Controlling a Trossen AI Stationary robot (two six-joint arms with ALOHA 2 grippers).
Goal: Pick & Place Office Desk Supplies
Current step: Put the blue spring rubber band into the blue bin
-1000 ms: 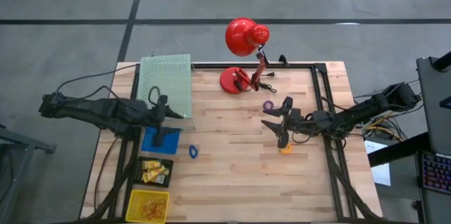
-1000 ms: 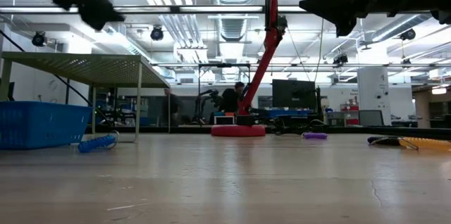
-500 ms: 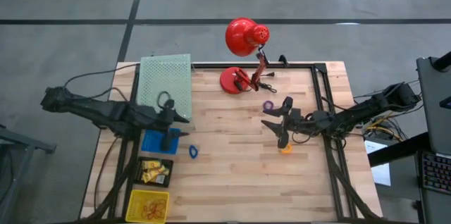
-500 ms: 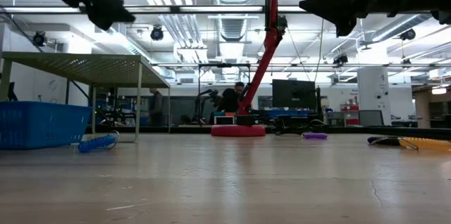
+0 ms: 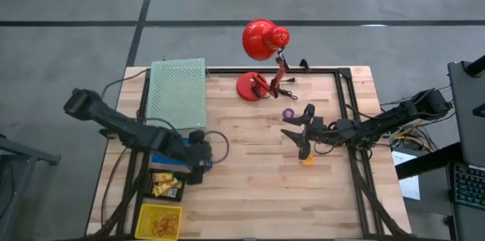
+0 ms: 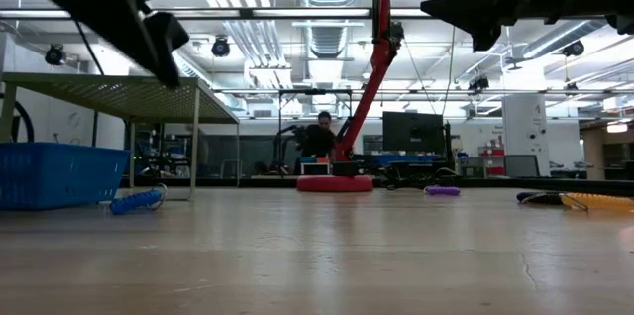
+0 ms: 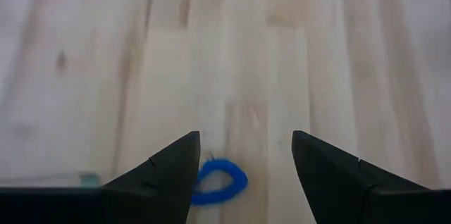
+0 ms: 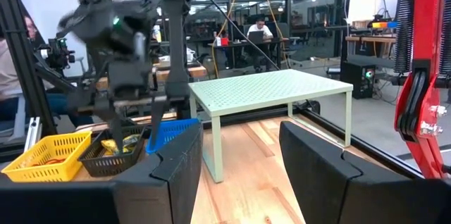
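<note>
Directly beneath my left claw (image 7: 245,175), which has just swung off the blue bin (image 6: 59,173) and hangs part open and empty, lies the blue ring (image 7: 218,182), so lowering onto it looks next, while my right claw (image 5: 301,135) waits.

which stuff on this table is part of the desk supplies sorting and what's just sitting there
Part of the job:
- blue ring
- purple ring
- orange ring
- blue bin
- black bin
- yellow bin

Just lying about:
- red desk lamp
- green mesh shelf
</note>
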